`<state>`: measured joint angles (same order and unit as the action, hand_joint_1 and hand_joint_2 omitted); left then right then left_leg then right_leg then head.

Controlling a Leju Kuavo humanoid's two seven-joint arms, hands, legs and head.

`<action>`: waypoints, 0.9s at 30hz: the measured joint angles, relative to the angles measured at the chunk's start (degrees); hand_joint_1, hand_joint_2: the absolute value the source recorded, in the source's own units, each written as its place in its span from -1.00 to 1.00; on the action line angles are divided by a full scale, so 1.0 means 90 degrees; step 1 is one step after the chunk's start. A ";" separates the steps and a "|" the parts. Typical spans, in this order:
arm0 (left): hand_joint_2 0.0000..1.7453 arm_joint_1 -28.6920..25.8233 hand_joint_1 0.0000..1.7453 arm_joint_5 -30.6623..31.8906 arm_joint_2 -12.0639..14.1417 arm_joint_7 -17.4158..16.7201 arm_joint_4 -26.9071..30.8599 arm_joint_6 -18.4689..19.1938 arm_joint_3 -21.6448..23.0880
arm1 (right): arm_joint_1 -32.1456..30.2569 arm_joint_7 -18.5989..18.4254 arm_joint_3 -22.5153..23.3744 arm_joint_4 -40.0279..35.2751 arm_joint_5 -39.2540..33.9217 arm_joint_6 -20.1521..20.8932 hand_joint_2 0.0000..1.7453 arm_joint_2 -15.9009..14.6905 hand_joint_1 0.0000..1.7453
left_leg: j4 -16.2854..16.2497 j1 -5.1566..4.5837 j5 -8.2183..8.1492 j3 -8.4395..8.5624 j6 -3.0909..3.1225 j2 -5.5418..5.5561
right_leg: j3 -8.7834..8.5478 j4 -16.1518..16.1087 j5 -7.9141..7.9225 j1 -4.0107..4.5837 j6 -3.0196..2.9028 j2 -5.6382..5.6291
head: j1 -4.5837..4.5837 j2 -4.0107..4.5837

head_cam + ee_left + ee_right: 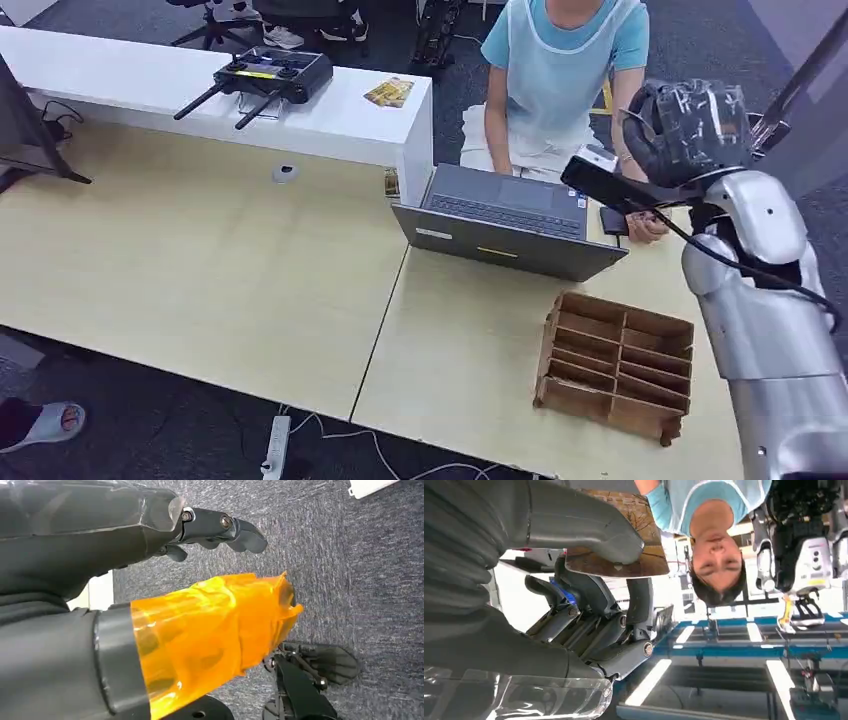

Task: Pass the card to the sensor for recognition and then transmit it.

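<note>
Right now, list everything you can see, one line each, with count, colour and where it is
Card: one, brown patterned, held by the right hand.
Laptop: one, grey, open at the table's far edge, facing the person.
Divider tray: one, brown, empty, near right of the table.
Remote controller: one, black, on the white counter.
Small packet: one, yellow, on the counter's right end.
Table: one, pale wood.
Person: one, light blue top, seated behind the laptop.
Right hand: raised above the table's right side, gripping the card.
Left hand: hanging over grey carpet, holding nothing.

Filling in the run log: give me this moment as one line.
right hand: raised, holds card | left hand: hanging over floor, holds nothing | person: seated behind laptop | handover: not yet
</note>
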<state>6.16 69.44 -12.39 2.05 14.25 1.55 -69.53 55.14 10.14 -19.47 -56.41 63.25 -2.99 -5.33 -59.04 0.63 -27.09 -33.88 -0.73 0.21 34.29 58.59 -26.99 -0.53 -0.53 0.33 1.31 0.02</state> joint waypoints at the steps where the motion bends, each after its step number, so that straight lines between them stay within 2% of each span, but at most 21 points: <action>1: -1.00 0.0000 -1.00 0.0015 0.0000 0.0000 0.0000 0.0000 0.0017 | 0.0092 -0.0037 -0.0005 0.0173 0.0010 0.0000 1.00 0.0056 1.00 | 0.0000 0.0000 0.0000 0.0001 0.0000 0.0000 | 0.0000 0.0000 0.0000 0.0000 0.0000 0.0000 | 0.0000 -0.0002; 11: -1.00 0.0000 -1.00 0.0041 0.0007 0.0032 0.0000 0.0022 0.0048 | 0.0912 -0.0532 -0.0058 0.1667 0.0252 0.0082 1.00 0.0536 1.00 | 0.0000 0.0000 0.0001 0.0001 -0.0001 0.0001 | 0.0001 -0.0001 0.0000 0.0000 0.0000 0.0001 | 0.0000 -0.0002; 27: -1.00 -0.0003 -1.00 0.0036 0.0022 -0.0036 0.0000 0.0010 0.0048 | 0.1417 -0.0823 -0.0058 0.2661 0.0549 0.0129 1.00 0.0801 1.00 | 0.0000 0.0000 0.0001 0.0001 -0.0002 0.0000 | 0.0001 -0.0001 0.0000 0.0000 0.0000 0.0000 | -0.0002 -0.0002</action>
<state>6.13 69.77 -12.20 1.73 14.25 1.64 -69.09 67.90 2.73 -20.00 -32.46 68.19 -1.84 1.88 -59.04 0.64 -27.08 -33.87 -0.75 0.21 34.30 58.58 -26.99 -0.52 -0.53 0.33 1.29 0.00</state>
